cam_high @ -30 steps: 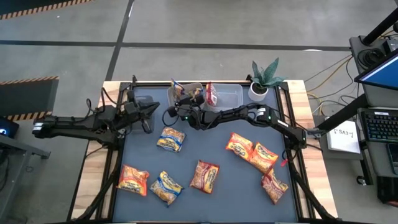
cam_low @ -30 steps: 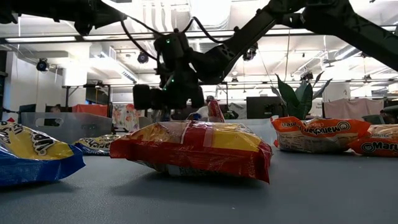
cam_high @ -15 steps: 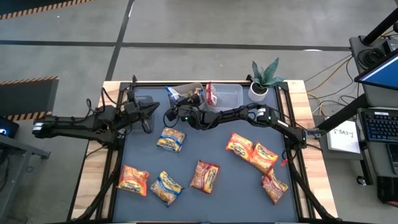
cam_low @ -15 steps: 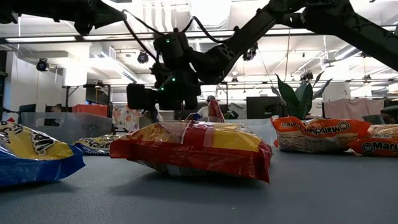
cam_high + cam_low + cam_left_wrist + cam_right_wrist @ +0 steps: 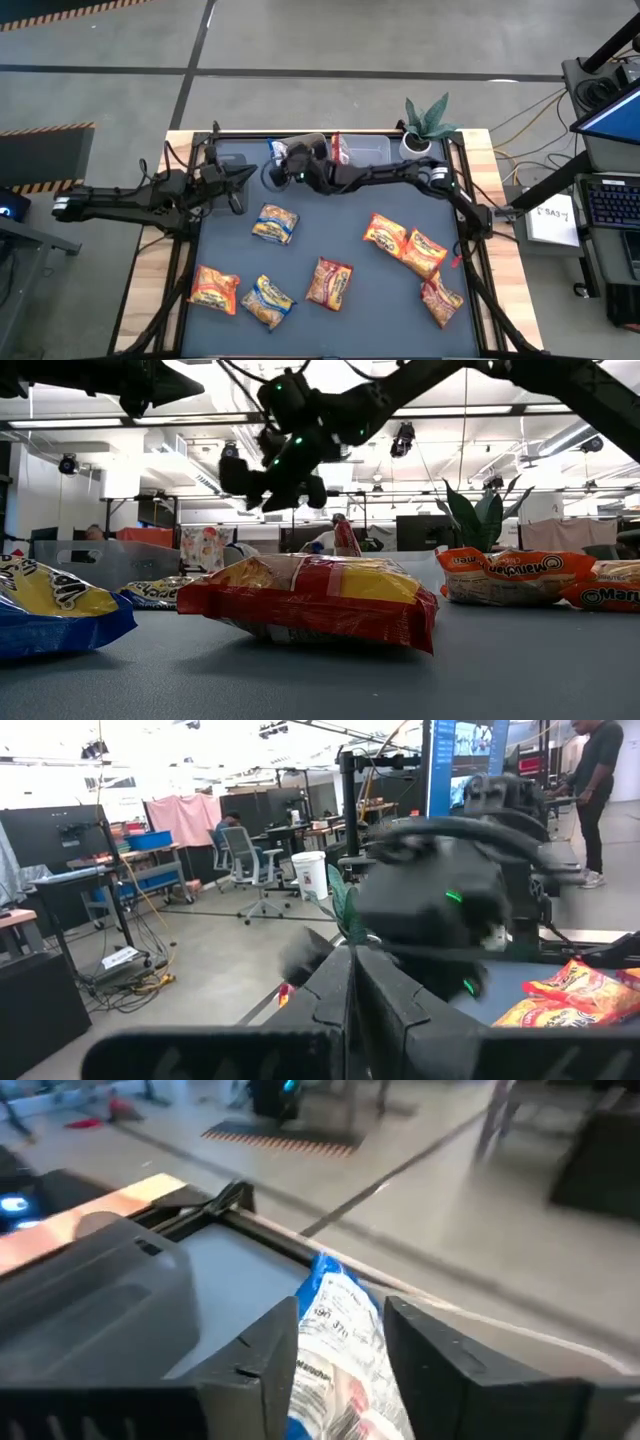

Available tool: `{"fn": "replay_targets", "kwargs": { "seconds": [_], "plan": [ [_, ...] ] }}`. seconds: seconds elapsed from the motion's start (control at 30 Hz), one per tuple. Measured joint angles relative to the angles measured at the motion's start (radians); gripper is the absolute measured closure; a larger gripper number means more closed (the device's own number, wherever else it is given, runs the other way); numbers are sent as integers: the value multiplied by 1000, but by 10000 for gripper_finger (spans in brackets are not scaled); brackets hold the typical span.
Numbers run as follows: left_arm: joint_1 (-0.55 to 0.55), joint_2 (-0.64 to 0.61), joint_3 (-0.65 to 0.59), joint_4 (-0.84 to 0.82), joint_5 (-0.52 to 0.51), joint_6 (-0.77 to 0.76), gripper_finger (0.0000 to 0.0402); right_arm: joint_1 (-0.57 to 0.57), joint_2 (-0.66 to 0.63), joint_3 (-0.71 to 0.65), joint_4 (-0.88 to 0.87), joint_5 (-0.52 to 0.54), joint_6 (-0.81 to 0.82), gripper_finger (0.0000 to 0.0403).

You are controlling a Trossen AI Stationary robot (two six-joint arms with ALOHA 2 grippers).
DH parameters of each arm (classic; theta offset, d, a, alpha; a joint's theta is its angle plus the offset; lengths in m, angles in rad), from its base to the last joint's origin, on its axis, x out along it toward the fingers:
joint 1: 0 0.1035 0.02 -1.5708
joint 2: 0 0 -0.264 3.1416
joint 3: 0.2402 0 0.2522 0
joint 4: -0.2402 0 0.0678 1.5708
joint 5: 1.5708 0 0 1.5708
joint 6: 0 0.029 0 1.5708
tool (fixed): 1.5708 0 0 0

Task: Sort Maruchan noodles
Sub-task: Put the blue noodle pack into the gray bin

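Two clear tubs (image 5: 362,152) line the bench's far edge; from above we see a red packet (image 5: 340,150) in one and seven packets (image 5: 329,283) across the mat. Right wrist view shows the right tool (image 5: 340,1355) parted around a blue-and-white packet (image 5: 335,1325). Left tool (image 5: 243,176) sits closed, empty, near the left edge.

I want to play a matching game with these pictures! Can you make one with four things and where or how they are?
Things:
1. potted plant
2. left gripper
3. right gripper
4. red packet

Clues:
A. shut, out on the left side
B. standing up in a clear tub
C. green leaves, white pot
D. open, above a blue-and-white packet

Pairs: 1-C, 2-A, 3-D, 4-B
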Motion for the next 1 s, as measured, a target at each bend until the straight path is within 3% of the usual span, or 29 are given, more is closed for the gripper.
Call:
{"fn": "replay_targets", "kwargs": {
  "seconds": [0.13,0.27,0.47,1.0],
  "plan": [
    [0,0,0,1,0,0,402,-68,-12,72,-185,-198,115,322],
    [0,-1,0,4,0,0,402,-115,3,160,-350,-315,140,368],
    [0,-1,0,8,0,9,402,-147,3,219,-484,-319,138,393],
    [0,0,0,31,0,17,402,-142,3,182,-469,-321,134,394]
  ]
}}
